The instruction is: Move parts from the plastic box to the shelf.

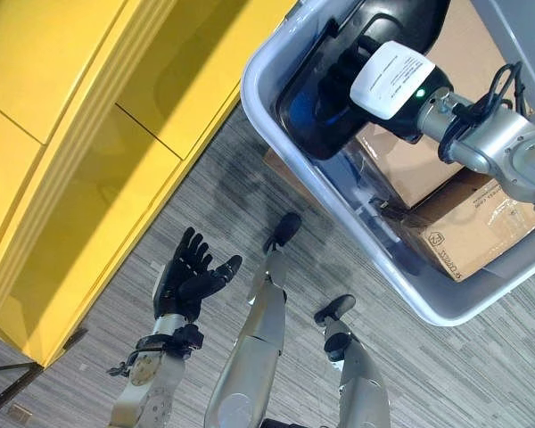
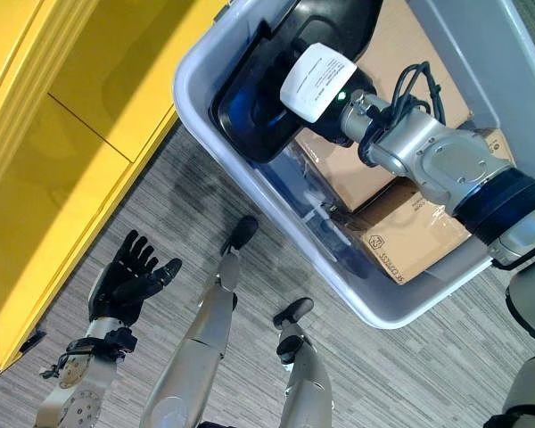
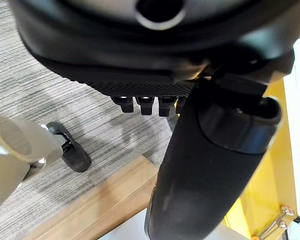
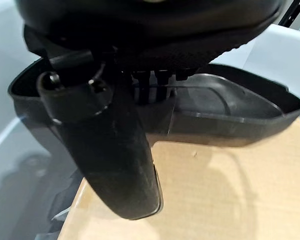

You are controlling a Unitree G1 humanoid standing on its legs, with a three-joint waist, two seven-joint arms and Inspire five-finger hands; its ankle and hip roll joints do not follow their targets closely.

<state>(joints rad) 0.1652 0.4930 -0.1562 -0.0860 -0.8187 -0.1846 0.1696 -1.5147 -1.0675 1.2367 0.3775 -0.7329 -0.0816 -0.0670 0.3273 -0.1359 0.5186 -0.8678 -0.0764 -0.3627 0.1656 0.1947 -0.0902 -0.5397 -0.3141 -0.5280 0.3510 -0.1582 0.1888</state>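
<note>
Left eye view showed the plastic box at two o'clock, holding a black part above cardboard boxes. The right hand reached into the part; its grip could not be told. The left hand hung spread and empty at seven o'clock, beside the yellow shelf.

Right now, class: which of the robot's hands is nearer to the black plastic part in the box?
Right. The right hand reaches into the plastic box at the black plastic part. The left hand hangs open over the floor, outside the box.
</note>
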